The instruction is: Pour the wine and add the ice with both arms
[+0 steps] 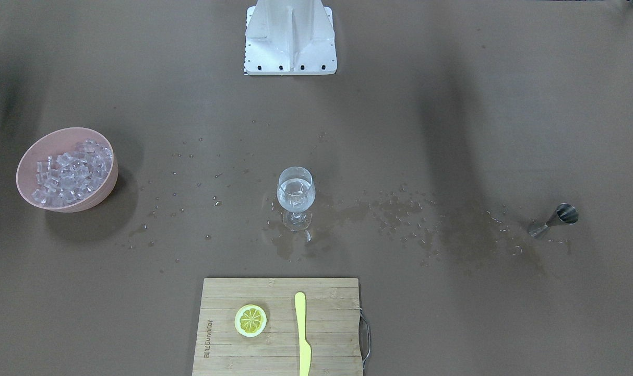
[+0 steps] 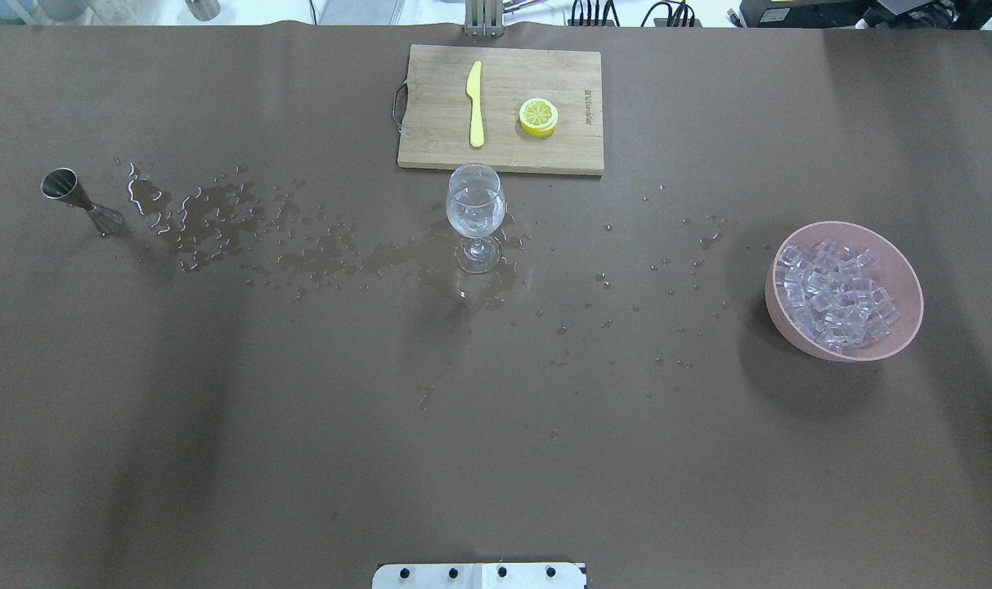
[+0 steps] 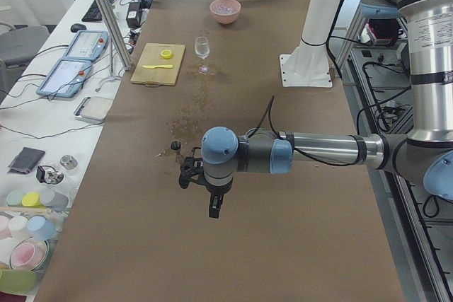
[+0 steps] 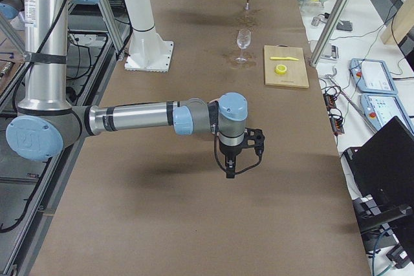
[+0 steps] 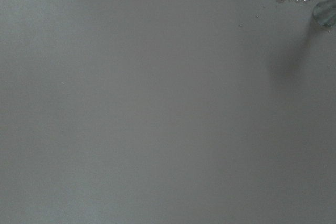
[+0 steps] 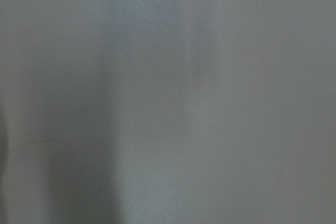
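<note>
Front-facing: shows a stemmed wine glass upright at table centre with a little clear wine in it; cannot tell whether any cube sits in there. Finds the ice heaped in a pink bowl well apart on the robot's right, and a steel jigger well apart on its left. Shows no arm.

Overhead: adds spilled drops trailing from jigger to glass and pooling at its foot. Places a bamboo cutting board, with lemon slice and yellow knife, just beyond the glass.

Left side: catches the left gripper hanging over bare table near the jigger. Cannot tell whether parted or closed.

Right side: the right gripper hanging over bare table, and again no telling.

Wrist views: mostly brown table.

Probably ice next. Take one cube off the heap's top, release just above the rim, and avoid nudging the slender stem on the wet surface. Approach from the robot's side to keep off the board.
</note>
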